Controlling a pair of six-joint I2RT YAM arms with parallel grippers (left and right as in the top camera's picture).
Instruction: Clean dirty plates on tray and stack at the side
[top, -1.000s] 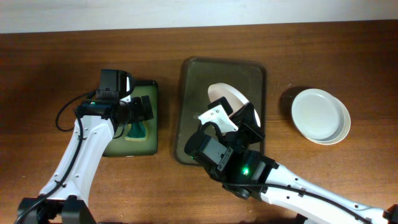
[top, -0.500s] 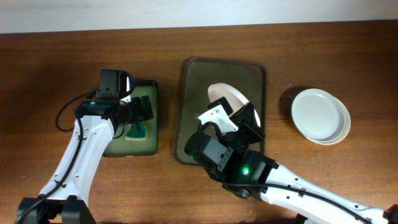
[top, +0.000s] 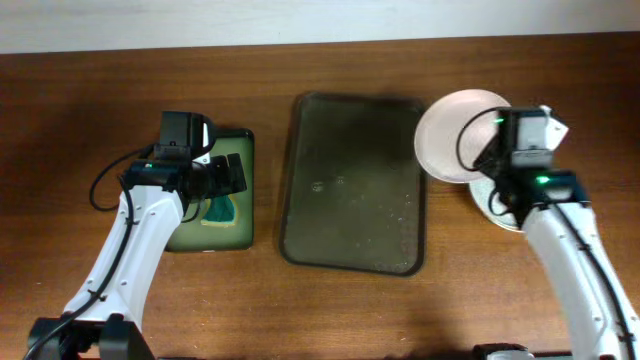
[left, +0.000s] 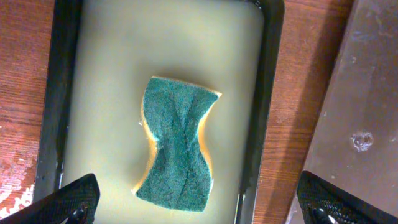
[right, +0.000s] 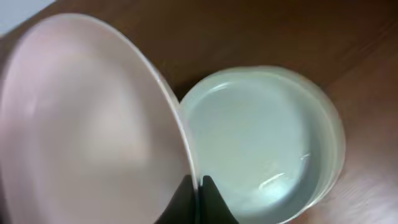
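The right gripper pinches the rim of a tilted white plate, holding it above the tabletop; seen from overhead, it overlaps the tray's right edge and the stacked plates. The left gripper hangs wide open over the sponge; that lies in the small black-rimmed tray.

Brown wooden table, pale wall

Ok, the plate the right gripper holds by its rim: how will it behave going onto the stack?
The plate looks rigid, so it should keep shape. Its smooth rim, pinched only at one edge by the right gripper, may pivot or slip. It could clink or chip against the stacked plates.
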